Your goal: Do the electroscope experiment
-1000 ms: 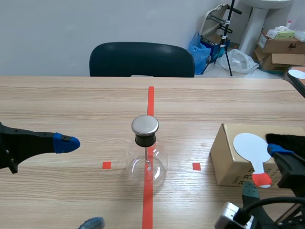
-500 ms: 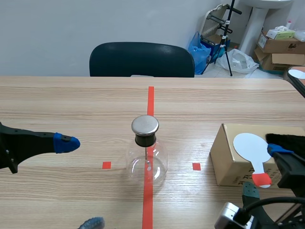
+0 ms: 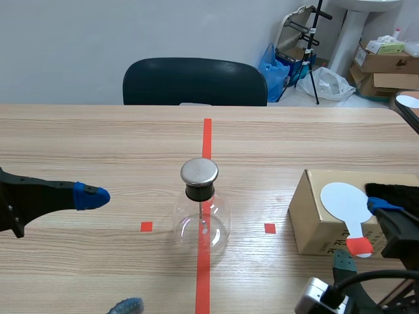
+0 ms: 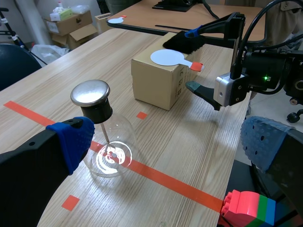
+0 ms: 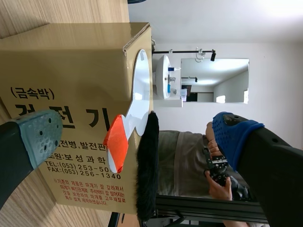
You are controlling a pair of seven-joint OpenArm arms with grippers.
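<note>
Wooden table (image 3: 98, 137); dark chair (image 3: 194, 82) behind its far edge. Cardboard box (image 3: 311, 216) at the right, bearing a white paddle (image 3: 345, 203) with a red handle and a black fur strip (image 3: 391, 191). Left gripper (image 4: 170, 142): fingers wide apart, empty, well left of the flask. Right gripper (image 5: 137, 135): fingers apart at the box's near side, gripping nothing. Glass flask (image 3: 201, 216), metal-capped, stands mid-table on the red line; a thin rod hangs inside.

You see no change over the last second. Your left hand (image 4: 170, 144) and right hand (image 5: 136, 132) sit exactly where they were, both with fingers spread as before. The electroscope (image 3: 201, 212) has not shifted on the tabletop (image 3: 98, 137), and the white paddle (image 3: 345, 201) lies just as it did on the cardboard box (image 3: 306, 226).
</note>
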